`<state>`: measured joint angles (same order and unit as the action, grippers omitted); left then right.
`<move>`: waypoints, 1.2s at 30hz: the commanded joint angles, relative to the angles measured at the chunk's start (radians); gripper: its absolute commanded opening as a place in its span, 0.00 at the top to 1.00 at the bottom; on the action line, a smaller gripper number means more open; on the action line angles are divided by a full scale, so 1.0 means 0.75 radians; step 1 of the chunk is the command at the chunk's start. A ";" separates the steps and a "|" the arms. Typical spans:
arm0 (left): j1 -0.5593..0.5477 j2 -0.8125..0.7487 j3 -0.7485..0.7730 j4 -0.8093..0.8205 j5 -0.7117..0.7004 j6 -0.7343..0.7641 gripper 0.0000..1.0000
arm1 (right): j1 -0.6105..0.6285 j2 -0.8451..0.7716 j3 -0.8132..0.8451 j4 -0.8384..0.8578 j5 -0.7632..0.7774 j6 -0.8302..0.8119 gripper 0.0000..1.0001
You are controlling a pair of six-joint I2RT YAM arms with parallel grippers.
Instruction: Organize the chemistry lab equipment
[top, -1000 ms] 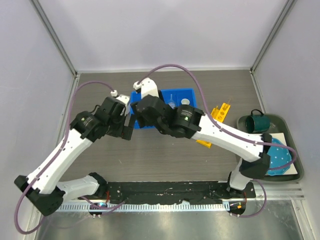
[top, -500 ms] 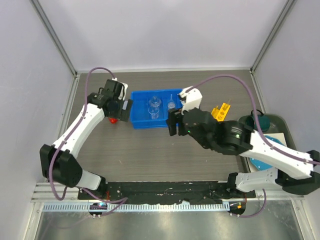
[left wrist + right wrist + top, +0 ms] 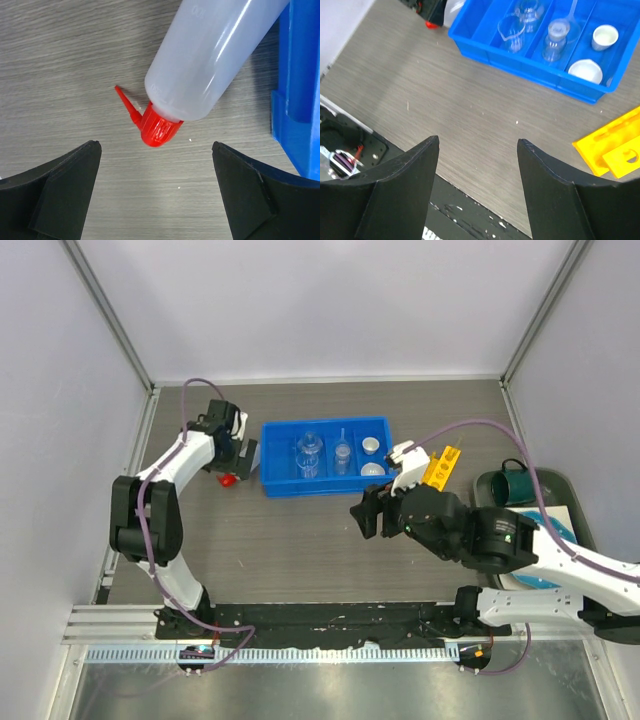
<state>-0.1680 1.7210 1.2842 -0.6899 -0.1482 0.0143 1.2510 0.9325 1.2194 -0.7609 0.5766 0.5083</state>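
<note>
— Which arm do you reckon gets the squeeze bottle?

— Not the right gripper (image 3: 368, 518). It hangs over the middle of the worktop, towards the near edge. Its jaws are spread wide with nothing in them, and it's well apart from the bottle.

— The left one, then?

— I'd say so. The left gripper (image 3: 155, 192) sits over towards the left edge, jaws wide apart and empty too. The squeeze bottle (image 3: 215, 55) lies on its side just ahead of them. Its red cap (image 3: 159, 127) is the end nearest the fingers.

— So how does it lie to the jaws?

— Its length runs away from them and slants towards the blue bin (image 3: 300, 100) just beside it. They'd close across it, I think, once they reach past the cap and turn a little to square up with the body.
</note>
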 commanded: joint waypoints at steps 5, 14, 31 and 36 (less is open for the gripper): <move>0.011 0.063 -0.041 0.155 0.046 0.134 0.03 | 0.011 -0.051 -0.073 0.082 -0.051 0.001 0.31; 0.011 0.162 -0.058 0.228 -0.027 0.171 0.12 | 0.011 -0.149 -0.139 0.072 -0.055 0.030 0.31; -0.013 0.123 -0.172 0.396 -0.216 0.173 0.30 | 0.009 -0.182 -0.182 0.100 -0.057 0.046 0.37; -0.015 0.123 -0.164 0.406 -0.256 0.165 0.34 | 0.011 -0.172 -0.178 0.098 -0.063 0.046 0.37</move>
<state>-0.1764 1.8355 1.1633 -0.4271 -0.2920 0.1387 1.2549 0.8093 1.0760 -0.7284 0.5289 0.5301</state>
